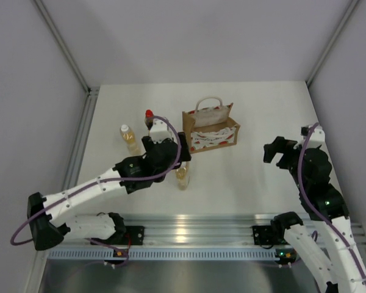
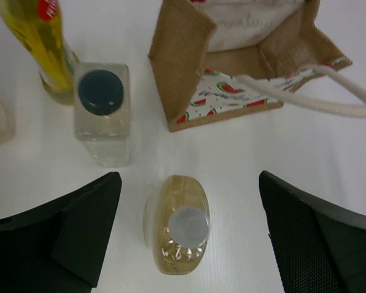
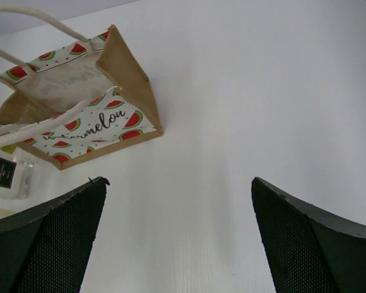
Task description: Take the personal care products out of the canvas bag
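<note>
Left gripper [image 2: 186, 186] wide, straddling upright amber bottle [image 2: 175, 224], gripping nothing; bottle stands near bag [image 2: 183, 67]. Lift straight, or your finger clips cap, topples it onto clear bottle [image 2: 102, 113].

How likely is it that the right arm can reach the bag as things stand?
Probably yes. The right gripper is open and faces the bag across bare table; nothing stands between them. The left arm is on the bag's other side.
</note>
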